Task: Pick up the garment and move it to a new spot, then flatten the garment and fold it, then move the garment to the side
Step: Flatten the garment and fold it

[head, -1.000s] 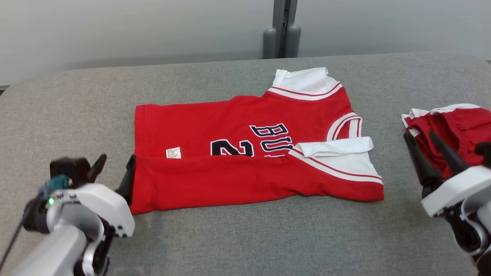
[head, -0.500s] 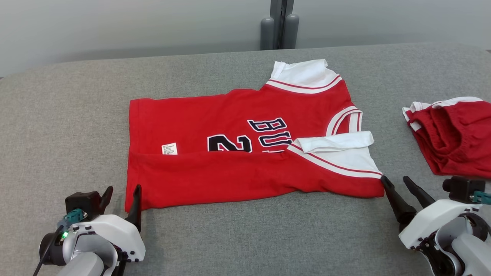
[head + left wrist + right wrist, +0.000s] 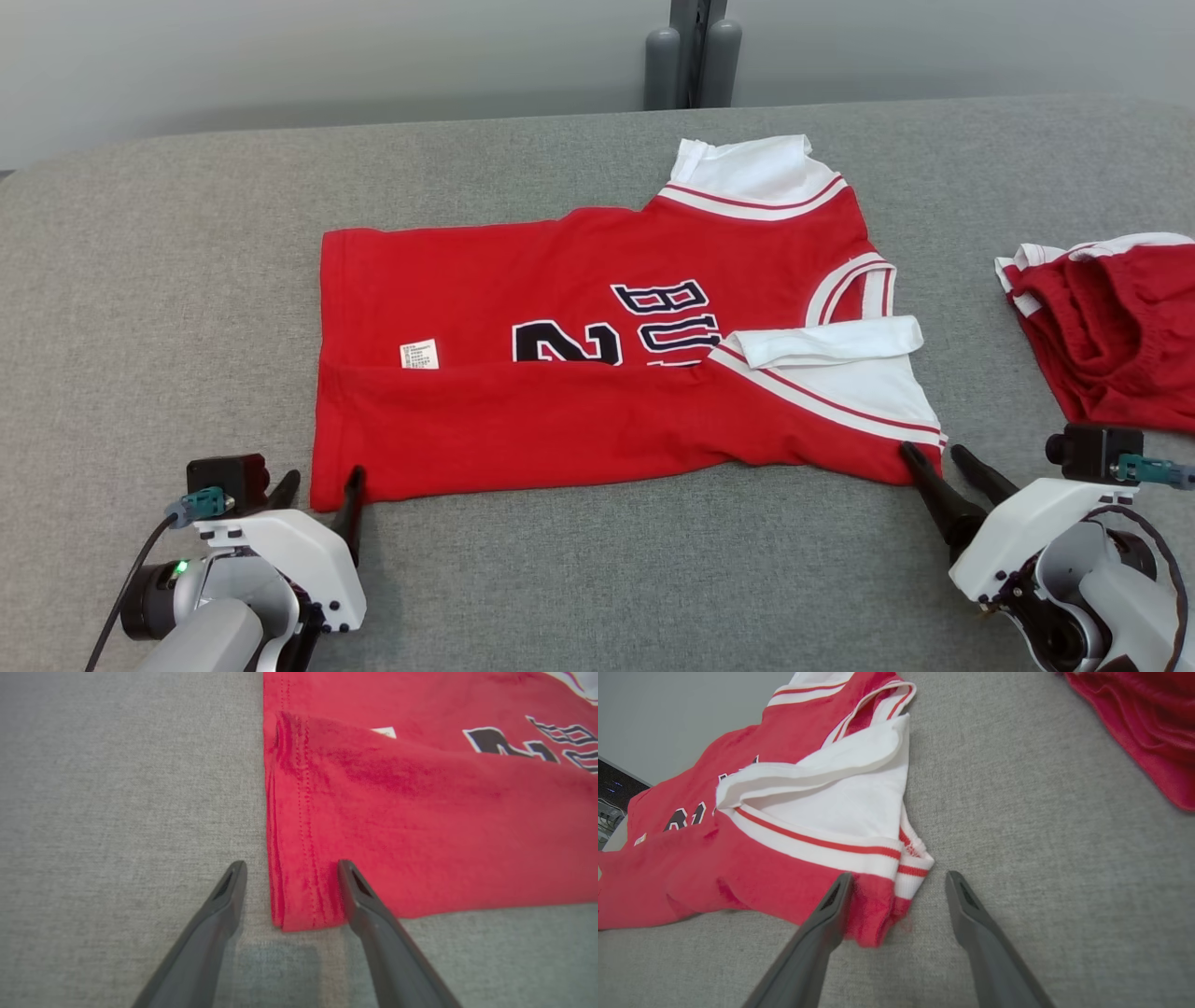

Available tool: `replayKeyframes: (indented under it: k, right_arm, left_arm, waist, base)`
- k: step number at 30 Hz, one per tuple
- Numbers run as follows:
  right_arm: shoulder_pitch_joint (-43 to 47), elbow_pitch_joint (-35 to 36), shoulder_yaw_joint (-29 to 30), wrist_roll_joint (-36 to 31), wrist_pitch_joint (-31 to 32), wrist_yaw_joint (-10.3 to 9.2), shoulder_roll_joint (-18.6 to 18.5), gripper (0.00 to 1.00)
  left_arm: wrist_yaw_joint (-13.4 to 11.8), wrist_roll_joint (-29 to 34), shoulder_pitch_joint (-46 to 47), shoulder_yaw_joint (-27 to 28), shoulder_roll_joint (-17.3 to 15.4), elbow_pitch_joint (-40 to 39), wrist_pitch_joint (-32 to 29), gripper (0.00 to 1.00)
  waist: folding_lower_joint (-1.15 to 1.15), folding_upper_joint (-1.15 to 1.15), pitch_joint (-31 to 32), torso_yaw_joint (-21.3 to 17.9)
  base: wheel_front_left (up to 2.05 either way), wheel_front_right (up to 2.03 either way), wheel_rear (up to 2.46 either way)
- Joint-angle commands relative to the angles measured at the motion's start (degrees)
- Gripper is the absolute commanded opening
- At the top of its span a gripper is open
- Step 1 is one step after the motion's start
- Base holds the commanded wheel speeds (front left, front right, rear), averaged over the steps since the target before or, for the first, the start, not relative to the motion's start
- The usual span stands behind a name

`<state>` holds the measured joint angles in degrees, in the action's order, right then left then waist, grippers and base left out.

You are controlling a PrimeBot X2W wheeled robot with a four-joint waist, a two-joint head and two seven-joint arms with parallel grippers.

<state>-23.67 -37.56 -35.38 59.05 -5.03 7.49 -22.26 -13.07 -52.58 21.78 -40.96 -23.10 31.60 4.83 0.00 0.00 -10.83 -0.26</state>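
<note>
Red jersey (image 3: 579,373), half folded at the grey table's (image 3: 168,280) centre, was newly flanked: left gripper (image 3: 322,481) brought to its 8 o'clock corner, right gripper (image 3: 932,453) to 4 o'clock, both spread wide, nothing held; another fold seemed prepared

Lettering: "BU" (image 3: 665,299), navy with white outline, on the red jersey (image 3: 485,271).
Next letter: more navy strokes at 6 o'clock of the lettering, too little to read, mostly covered by folded cloth.
Numeral: "2" (image 3: 565,343), at 8 o'clock of the lettering, lower part covered.
Tag: small white tag (image 3: 419,355), at 9 o'clock of the numeral; print too small to read.
</note>
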Motion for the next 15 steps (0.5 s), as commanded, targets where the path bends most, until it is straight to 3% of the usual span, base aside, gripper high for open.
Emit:
replayKeyframes:
  k: [1, 2, 3, 6, 7, 8, 11, 15]
  right_arm:
    - [0.13, 0.07, -0.68, 0.47, 0.70, 0.01, 0.15, 0.84]
    - [0.17, 0.23, -0.93, 0.64, 0.69, 0.01, 0.16, 0.51]
    - [0.15, 0.31, -1.16, 0.67, 0.67, 0.01, 0.16, 0.42]
    - [-0.09, 0.68, -1.66, 0.99, 0.13, 0.01, 0.18, 0.01]
    - [-0.15, 0.73, -1.79, 1.09, -0.14, 0.01, 0.14, 0.00]
    - [-0.20, 0.81, -1.99, 1.19, -0.37, 0.01, 0.10, 0.00]
    - [-0.46, 0.73, -2.44, 1.43, -1.49, 0.01, -0.13, 0.00]
    - [-0.63, 0.60, -2.86, 1.77, -2.56, 0.01, -0.28, 0.00]
  left_arm:
    - [0.65, -0.79, 0.63, -0.02, -0.01, 0.29, -0.78, 1.00]
    - [0.89, -1.00, 0.52, -0.24, 0.08, 0.38, -1.47, 1.00]
    - [0.89, -1.20, 0.42, -0.40, 0.09, 0.58, -1.97, 1.00]
    - [1.17, -1.94, 0.00, -0.65, 0.39, 0.69, -3.29, 1.00]
    - [1.12, -2.11, -0.12, -0.61, 0.40, 0.45, -3.44, 1.00]
    - [1.07, -2.17, -0.26, -0.69, 0.33, 0.14, -3.59, 0.82]
    - [1.48, -2.76, -0.73, -0.50, 0.14, -1.13, -4.01, 0.00]
    - [1.76, -3.07, -1.20, -0.61, -0.33, -2.56, -4.45, 0.00]
  waist:
    - [0.00, 0.00, 0.03, -0.15]
    - [0.00, 0.00, 0.06, -0.23]
    - [0.00, 0.00, 0.12, -0.30]
    - [0.00, 0.00, 0.29, -0.48]
    - [0.00, 0.00, 0.35, -0.49]
    - [0.00, 0.00, 0.41, -0.49]
    - [0.00, 0.00, 0.69, -0.34]
    - [0.00, 0.00, 1.13, -0.07]
  base:
    - [0.00, 0.00, 0.00]
    - [0.00, 0.00, 0.00]
    - [0.00, 0.00, 0.00]
    - [0.00, 0.00, 0.00]
    - [0.00, 0.00, 0.00]
    - [0.00, 0.00, 0.00]
    - [0.00, 0.00, 0.00]
    - [0.00, 0.00, 0.00]
